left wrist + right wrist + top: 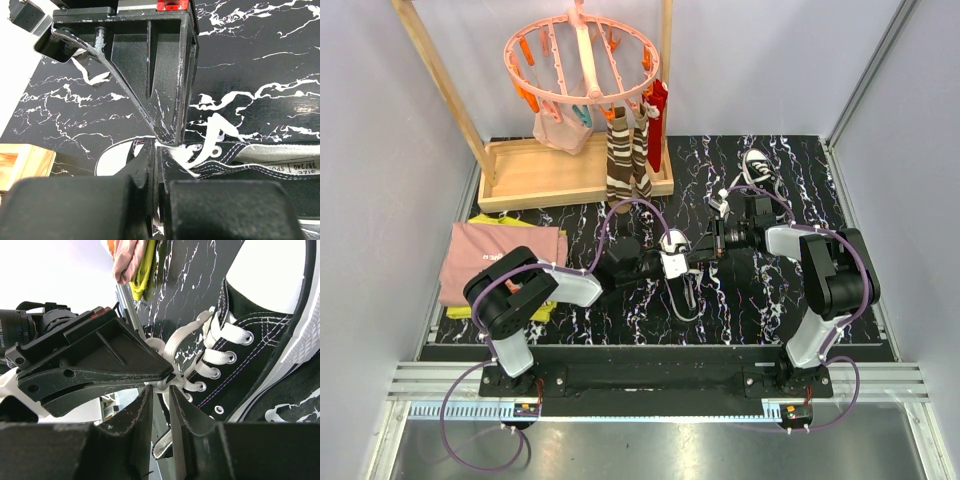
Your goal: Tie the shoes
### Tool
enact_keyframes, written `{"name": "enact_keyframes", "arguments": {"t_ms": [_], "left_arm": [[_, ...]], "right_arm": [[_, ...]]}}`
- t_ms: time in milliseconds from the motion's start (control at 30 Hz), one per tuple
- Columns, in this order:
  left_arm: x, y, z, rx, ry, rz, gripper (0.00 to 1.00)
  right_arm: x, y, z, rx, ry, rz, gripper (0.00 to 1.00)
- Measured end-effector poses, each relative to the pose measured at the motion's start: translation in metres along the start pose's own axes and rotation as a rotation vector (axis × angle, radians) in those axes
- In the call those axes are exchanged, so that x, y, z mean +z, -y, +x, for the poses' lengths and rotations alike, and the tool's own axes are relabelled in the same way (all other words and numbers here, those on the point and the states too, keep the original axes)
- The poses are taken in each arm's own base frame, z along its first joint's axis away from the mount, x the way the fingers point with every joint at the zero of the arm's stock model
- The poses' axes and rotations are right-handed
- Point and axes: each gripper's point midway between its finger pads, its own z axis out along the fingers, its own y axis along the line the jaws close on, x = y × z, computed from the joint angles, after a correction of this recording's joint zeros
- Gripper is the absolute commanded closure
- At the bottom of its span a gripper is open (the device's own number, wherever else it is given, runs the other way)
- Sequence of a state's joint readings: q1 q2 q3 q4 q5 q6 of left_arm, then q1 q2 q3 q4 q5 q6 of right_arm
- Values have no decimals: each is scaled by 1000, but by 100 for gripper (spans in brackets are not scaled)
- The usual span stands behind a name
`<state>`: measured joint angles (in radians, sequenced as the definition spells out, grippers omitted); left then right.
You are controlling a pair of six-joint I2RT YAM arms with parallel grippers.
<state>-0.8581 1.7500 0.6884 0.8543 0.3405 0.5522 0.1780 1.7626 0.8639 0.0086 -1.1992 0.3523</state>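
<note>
One black sneaker (pixel 677 268) with a white toe cap lies at the table's middle between both grippers. It also shows in the left wrist view (pixel 235 155) and the right wrist view (pixel 250 345). My left gripper (pixel 658 266) (pixel 156 147) is shut on a strand of its white lace (pixel 200 152) beside the eyelets. My right gripper (pixel 706 248) (pixel 161 386) faces it tip to tip, its jaws a narrow gap apart around the lace (pixel 170 347) at the top eyelets. The second sneaker (pixel 760 165) stands apart at the back right.
A wooden rack and tray (pixel 570 170) stand at the back left, with a pink clip hanger (pixel 582 55) and brown striped socks (pixel 625 160) hanging from it. Folded pink and yellow clothes (pixel 500 260) lie at the left. Grey walls enclose the black marbled table (pixel 790 290).
</note>
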Motion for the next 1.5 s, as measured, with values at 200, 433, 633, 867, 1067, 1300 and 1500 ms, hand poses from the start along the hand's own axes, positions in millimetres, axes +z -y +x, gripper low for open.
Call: {"name": "enact_keyframes", "arguments": {"t_ms": [200, 433, 633, 867, 1067, 1300, 1500], "left_arm": [[0, 0, 0, 1, 0, 0, 100], [0, -2, 1, 2, -2, -3, 100], [-1, -1, 2, 6, -6, 0, 99], [0, 2, 2, 17, -8, 8, 91], [0, 2, 2, 22, -8, 9, 87], [0, 2, 2, 22, -11, 10, 84], [0, 3, 4, 20, -17, 14, 100]], "right_arm": [[0, -1, -1, -2, -1, -13, 85], [1, -3, -4, -9, 5, -23, 100], [1, -1, -2, -10, 9, -17, 100], [-4, 0, 0, -42, 36, 26, 100], [-9, 0, -1, -62, 51, 52, 100], [-13, 5, -1, -66, 57, 68, 100], [-13, 7, 2, -59, 49, 76, 100]]}}
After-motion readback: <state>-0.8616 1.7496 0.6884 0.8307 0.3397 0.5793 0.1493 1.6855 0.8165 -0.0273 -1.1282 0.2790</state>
